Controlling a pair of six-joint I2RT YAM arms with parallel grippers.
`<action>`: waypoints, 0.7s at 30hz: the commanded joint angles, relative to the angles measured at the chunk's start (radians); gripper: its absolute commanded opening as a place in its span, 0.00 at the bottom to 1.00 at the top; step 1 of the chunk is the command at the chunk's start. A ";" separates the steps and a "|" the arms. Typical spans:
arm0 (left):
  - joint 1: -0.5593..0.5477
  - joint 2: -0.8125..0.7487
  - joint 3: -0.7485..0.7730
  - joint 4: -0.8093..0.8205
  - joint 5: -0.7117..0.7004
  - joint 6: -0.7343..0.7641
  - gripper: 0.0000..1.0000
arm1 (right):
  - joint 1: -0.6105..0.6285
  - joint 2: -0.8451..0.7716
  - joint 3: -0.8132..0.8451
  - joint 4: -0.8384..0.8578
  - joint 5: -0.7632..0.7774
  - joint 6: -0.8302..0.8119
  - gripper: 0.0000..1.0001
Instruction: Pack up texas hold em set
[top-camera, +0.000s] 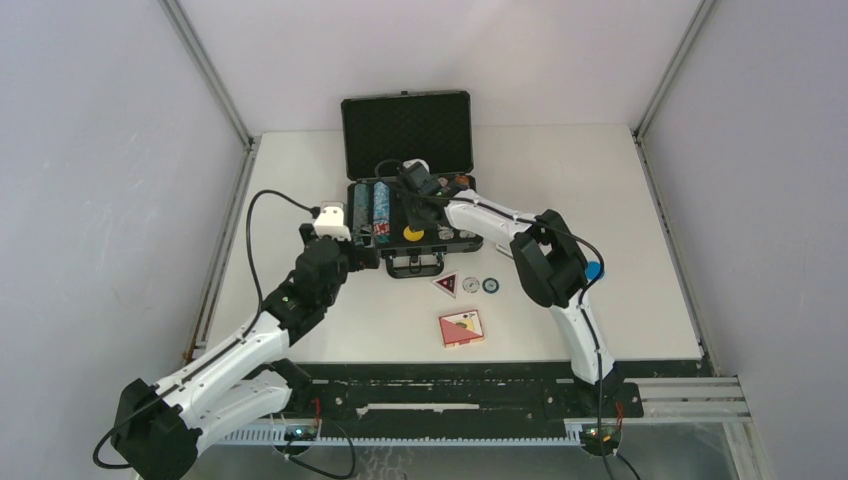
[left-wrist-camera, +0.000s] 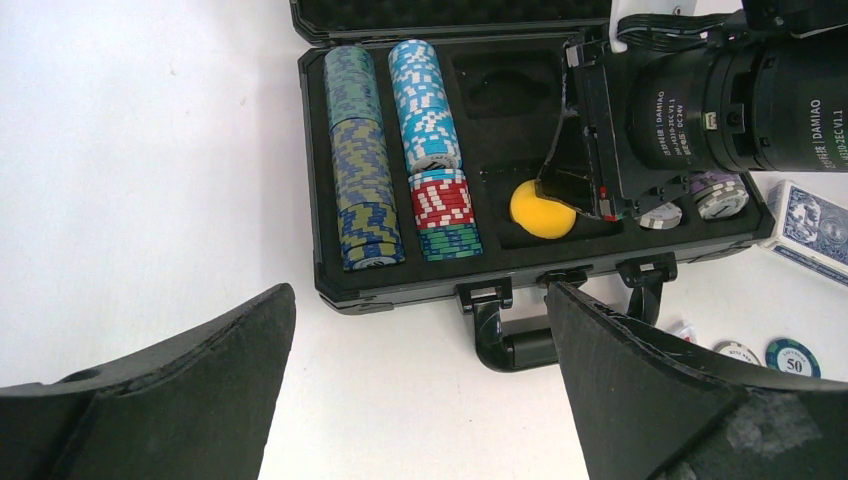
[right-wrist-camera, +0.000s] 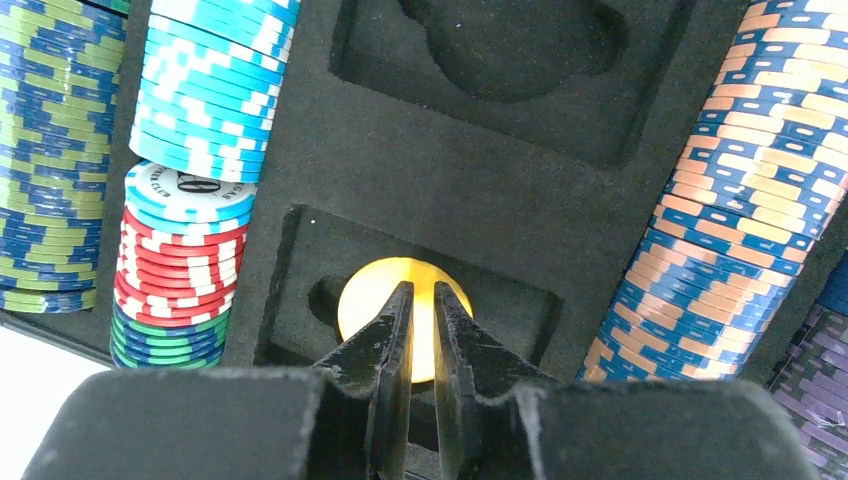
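Observation:
The black briefcase (top-camera: 352, 206) of the texas hold em set lies open on the table, lid (top-camera: 405, 120) upright. Rows of poker chips (left-wrist-camera: 365, 160) fill its foam slots. A yellow round button (right-wrist-camera: 372, 290) lies flat in a foam recess. My right gripper (right-wrist-camera: 422, 287) hangs right over it, jaws drawn almost together with a thin slit between them and nothing in it; it also shows as right gripper (left-wrist-camera: 575, 190). My left gripper (left-wrist-camera: 418, 290) stands wide open over bare table by the case's front left corner.
In front of the case lie a triangular button (top-camera: 445, 284), two loose chips (top-camera: 470, 284) (top-camera: 491, 285) and a red card deck (top-camera: 461, 328). A blue deck (left-wrist-camera: 810, 220) sits right of the case. The right arm (top-camera: 545, 260) reaches over the case's right side.

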 joint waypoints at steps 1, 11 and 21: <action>-0.007 -0.016 0.016 0.013 0.002 0.000 1.00 | 0.005 -0.075 -0.012 0.020 0.009 0.007 0.20; -0.007 -0.025 0.016 0.017 0.009 -0.009 1.00 | 0.012 -0.175 -0.097 0.028 0.027 -0.018 0.35; -0.006 -0.065 0.003 0.015 0.021 -0.014 1.00 | 0.086 -0.253 -0.346 0.215 -0.061 -0.173 0.63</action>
